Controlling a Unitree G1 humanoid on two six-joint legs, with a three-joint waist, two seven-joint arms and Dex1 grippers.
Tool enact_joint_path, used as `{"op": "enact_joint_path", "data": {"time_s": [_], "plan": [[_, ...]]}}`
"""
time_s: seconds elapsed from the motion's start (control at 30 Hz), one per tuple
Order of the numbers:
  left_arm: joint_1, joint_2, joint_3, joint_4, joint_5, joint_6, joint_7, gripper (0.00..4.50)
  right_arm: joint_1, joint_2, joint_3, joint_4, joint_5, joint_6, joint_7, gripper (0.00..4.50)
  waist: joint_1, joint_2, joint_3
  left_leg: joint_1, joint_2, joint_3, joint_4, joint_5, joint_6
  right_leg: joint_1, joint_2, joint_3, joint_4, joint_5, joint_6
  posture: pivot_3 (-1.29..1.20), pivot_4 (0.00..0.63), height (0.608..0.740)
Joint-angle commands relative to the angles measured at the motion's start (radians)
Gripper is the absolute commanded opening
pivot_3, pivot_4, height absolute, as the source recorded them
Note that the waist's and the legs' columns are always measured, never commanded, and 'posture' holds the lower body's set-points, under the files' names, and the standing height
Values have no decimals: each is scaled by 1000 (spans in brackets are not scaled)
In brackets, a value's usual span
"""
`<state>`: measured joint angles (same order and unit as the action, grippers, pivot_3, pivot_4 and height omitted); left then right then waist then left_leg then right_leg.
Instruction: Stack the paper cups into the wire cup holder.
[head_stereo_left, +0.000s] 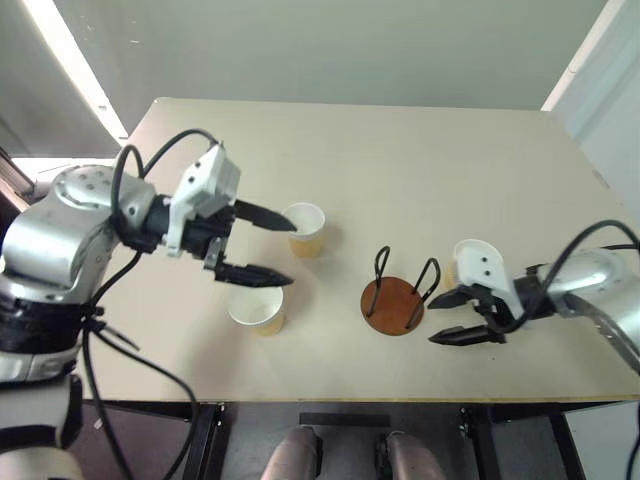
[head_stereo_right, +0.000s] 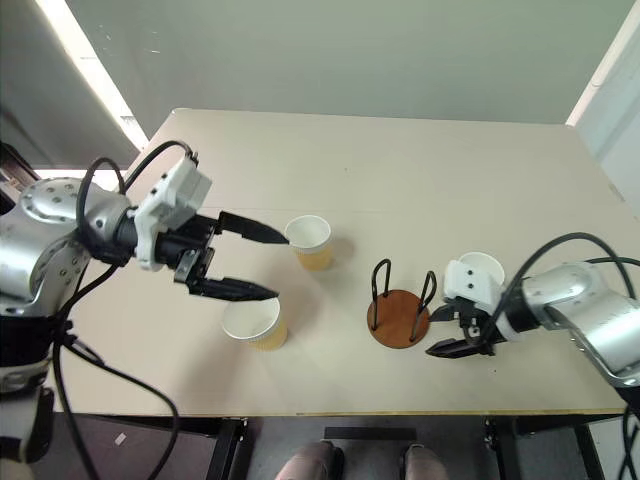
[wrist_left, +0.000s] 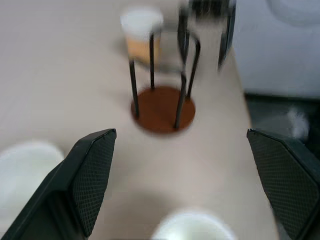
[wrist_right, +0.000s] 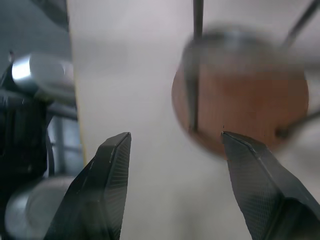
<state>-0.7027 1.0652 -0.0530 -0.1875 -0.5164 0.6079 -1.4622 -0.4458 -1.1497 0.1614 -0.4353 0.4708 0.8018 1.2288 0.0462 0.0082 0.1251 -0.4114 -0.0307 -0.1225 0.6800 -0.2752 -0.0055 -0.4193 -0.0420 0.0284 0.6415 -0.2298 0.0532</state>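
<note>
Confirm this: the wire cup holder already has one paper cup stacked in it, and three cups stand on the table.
Wrong on the holder: the wire cup holder is empty, as the right eye view shows. Three paper cups do stand on the table.

Bare test room, likely a robotics lab. Plain beige table (head_stereo_left: 400, 160) on black metal legs (head_stereo_left: 205, 440), set against blank grey-green walls (head_stereo_left: 330, 45). A white light strip (head_stereo_left: 75, 65) runs along the left side. Loose black cables (head_stereo_left: 130, 350) hang over the table edge. No furnishings of a home or shop.
</note>
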Motion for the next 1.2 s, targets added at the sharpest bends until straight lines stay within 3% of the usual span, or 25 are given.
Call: {"op": "enact_joint_path", "data": {"time_s": [0.03,0.67,0.9,1.17,1.2], "plan": [[51,68,3,-65,82,-135,-40,4500,-7,-48,-97,-12,31,-32,50,2937,-2,0,0,1,0,0,0,0,0,0,0,0,-1,0,0,0,150,740],[283,224,10,-271,187,-237,-55,4500,-128,-108,-240,-27,305,106,171,2937,-8,0,0,3,0,0,-1,-1,-1,1,0,1,0,-2,-3,0,150,740],[338,204,-18,-230,264,-318,-16,4500,-152,-104,-234,-21,322,97,173,2937,-7,0,0,3,0,0,-1,-2,-1,0,0,0,2,-2,-4,0,150,740],[276,132,-107,-138,359,-396,-9,4500,-138,-91,-230,-22,313,78,149,2937,-6,0,0,3,0,0,-1,-2,-2,0,0,0,3,-3,-5,0,150,740],[265,123,-116,-130,366,-399,-11,4117,-133,-91,-230,-23,312,75,146,2977,-6,0,0,3,0,0,-1,-2,-2,0,0,0,3,-3,-5,0,150,740]]}}
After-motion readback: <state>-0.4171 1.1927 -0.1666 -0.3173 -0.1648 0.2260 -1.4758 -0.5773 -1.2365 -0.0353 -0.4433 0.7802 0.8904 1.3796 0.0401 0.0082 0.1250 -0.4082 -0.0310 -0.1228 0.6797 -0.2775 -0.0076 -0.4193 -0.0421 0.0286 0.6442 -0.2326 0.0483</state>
